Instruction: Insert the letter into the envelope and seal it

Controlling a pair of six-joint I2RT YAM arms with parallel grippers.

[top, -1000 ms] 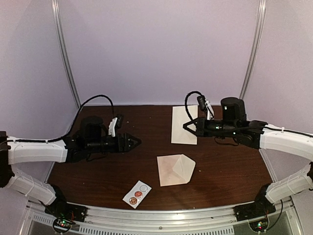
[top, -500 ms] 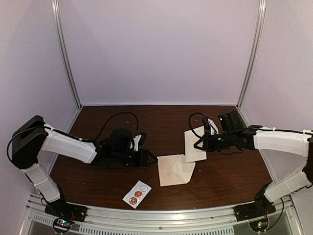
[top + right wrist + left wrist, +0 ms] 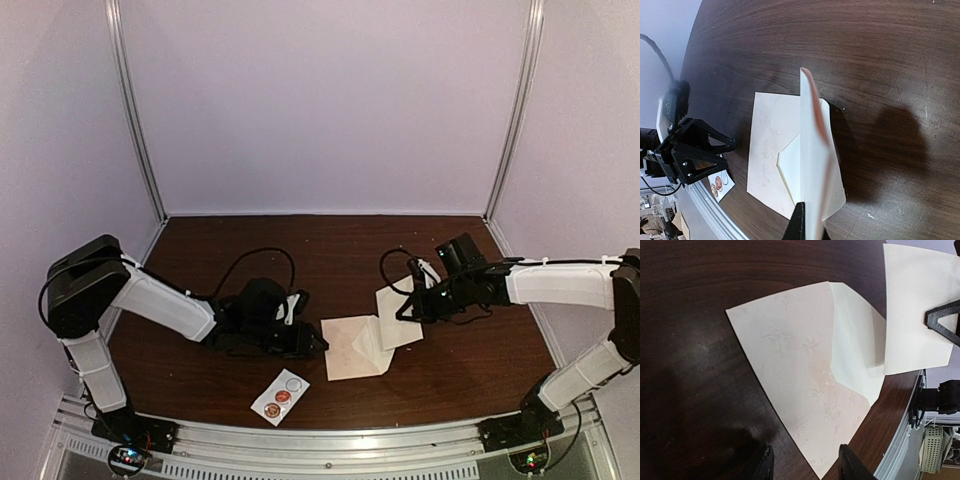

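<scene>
The pale pinkish-cream envelope (image 3: 347, 350) lies flat on the dark table with its pointed flap open to the right; it also shows in the left wrist view (image 3: 800, 365) and the right wrist view (image 3: 767, 145). My right gripper (image 3: 408, 300) is shut on the cream letter (image 3: 397, 312), holding it on edge over the envelope's flap side (image 3: 815, 165). My left gripper (image 3: 316, 343) is open at the envelope's left edge, its fingertips (image 3: 764, 465) low on either side of a corner of the envelope.
A small white sticker strip (image 3: 281, 396) with round seals lies near the front edge, left of the envelope. The metal rail (image 3: 330, 440) runs along the table's front. The booth walls close in the back and sides.
My left gripper has moved right, up to the envelope's left edge. My right gripper has brought the letter down and toward the front, from the back of the table to over the open flap.
</scene>
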